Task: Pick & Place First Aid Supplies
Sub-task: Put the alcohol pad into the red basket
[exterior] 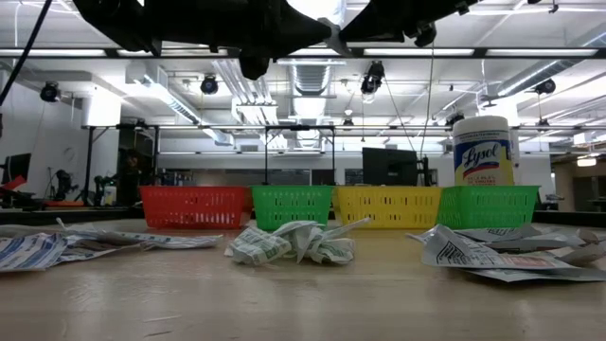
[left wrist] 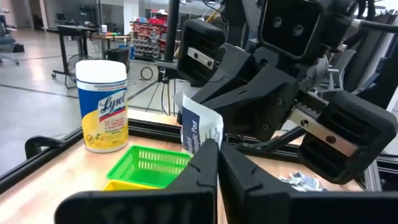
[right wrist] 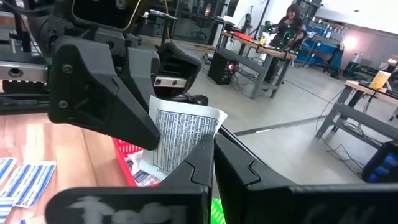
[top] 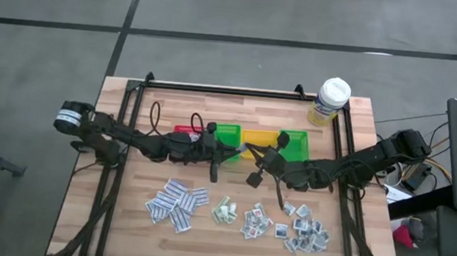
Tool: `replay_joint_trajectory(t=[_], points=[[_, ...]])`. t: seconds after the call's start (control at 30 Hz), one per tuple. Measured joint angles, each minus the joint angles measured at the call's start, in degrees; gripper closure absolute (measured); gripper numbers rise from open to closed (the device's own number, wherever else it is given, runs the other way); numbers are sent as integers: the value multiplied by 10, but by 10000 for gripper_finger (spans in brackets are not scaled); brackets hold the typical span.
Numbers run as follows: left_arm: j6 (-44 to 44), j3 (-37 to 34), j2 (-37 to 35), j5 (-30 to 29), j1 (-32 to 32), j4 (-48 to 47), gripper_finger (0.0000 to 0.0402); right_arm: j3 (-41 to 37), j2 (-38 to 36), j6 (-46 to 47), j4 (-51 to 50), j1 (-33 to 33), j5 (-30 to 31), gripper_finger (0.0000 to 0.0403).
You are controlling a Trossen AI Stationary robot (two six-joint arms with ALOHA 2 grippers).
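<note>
One white first aid packet with blue print hangs in the air over the row of bins. My left gripper and my right gripper are both shut on it and face each other. In the high view they meet at the packet, above the yellow bin. Several more first aid supplies lie flat on the table's near half in loose piles. My left gripper pinches the packet's lower edge between its two fingers. The fingers lie level and come from the table's left. The packet stands upright, clear of the table and bins. My right gripper pinches the same packet at its other side between its two fingers, level, from the table's right. The printed sheet stands upright above the fingertips.
A red bin, a green bin, the yellow bin and another green bin stand in a row across the table's middle. A white-capped bottle with a yellow label stands at the far right corner. A black frame rail runs along the table's edges.
</note>
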Motion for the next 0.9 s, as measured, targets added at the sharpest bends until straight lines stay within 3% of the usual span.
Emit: replay_joint_trajectory(t=[0.37,0.63,0.9], points=[[2,0,-1,-14,1,-14,401,-1,0,10,-2,0,-3,394],[-3,0,-7,-97,1,-57,401,-2,0,10,-20,0,-73,394],[-4,-1,-26,-166,2,-114,401,0,-1,54,-95,0,-78,365]])
